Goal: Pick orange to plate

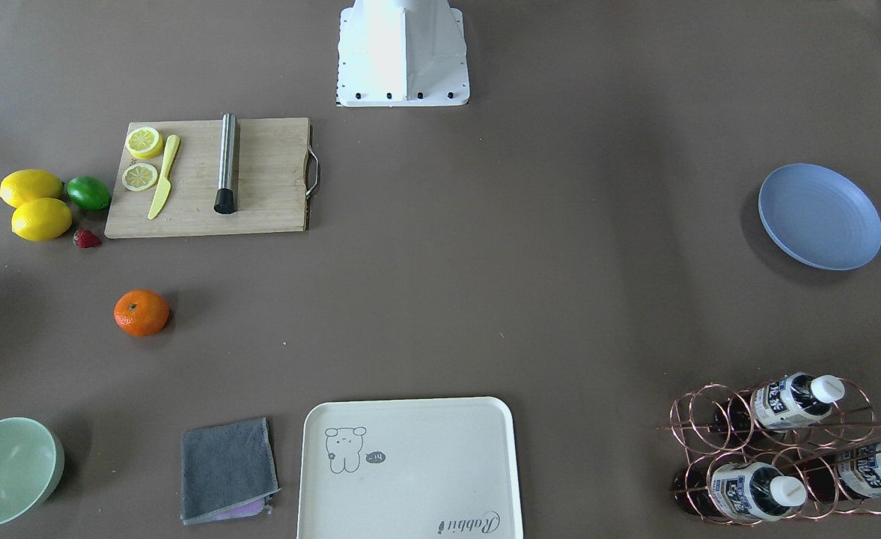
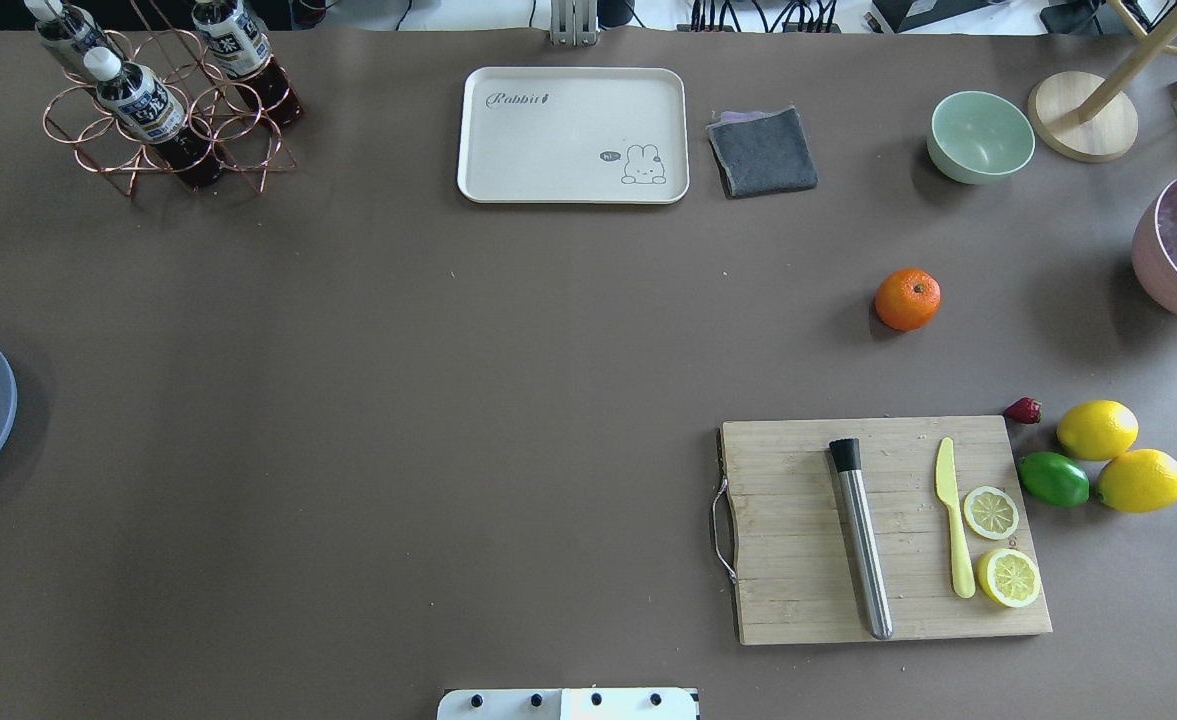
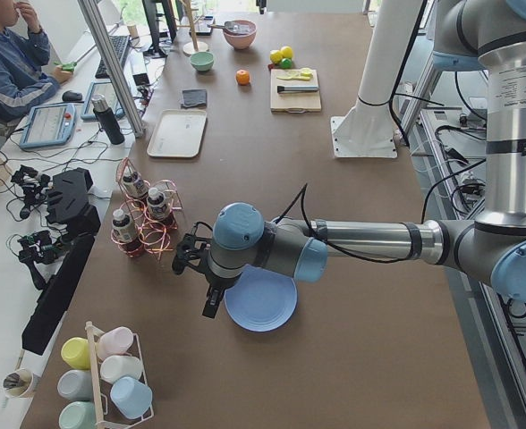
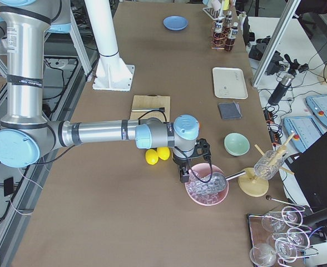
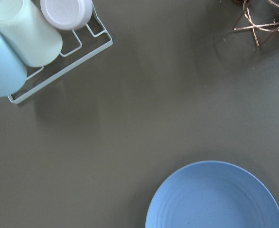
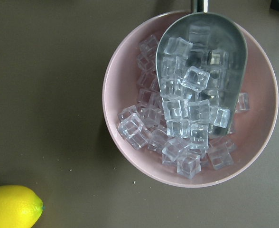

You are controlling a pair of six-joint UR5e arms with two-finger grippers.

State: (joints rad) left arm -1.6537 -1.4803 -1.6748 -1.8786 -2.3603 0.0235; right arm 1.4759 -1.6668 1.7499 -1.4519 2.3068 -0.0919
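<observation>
Near the right end of the bench, the orange (image 1: 141, 312) lies alone, between the board (image 1: 208, 177) and the green bowl (image 1: 6, 470). The plate (image 1: 819, 216) sits at the left end, well apart. The left gripper (image 3: 209, 308) hangs beside the plate, the right gripper (image 4: 184, 177) by the ice bowl (image 4: 207, 192). Whether their jaws are spread, I cannot tell.

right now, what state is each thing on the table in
orange: whole, loose on the table, not held
plate: empty
green bowl: upright, empty
tray: empty
pink bowl: holds ice cubes and a scoop
bottles: capped, standing upright
cloth: folded
lemon slices: cut, on the board
left pincer: open or shut, cannot tell
right pincer: cannot tell
</observation>
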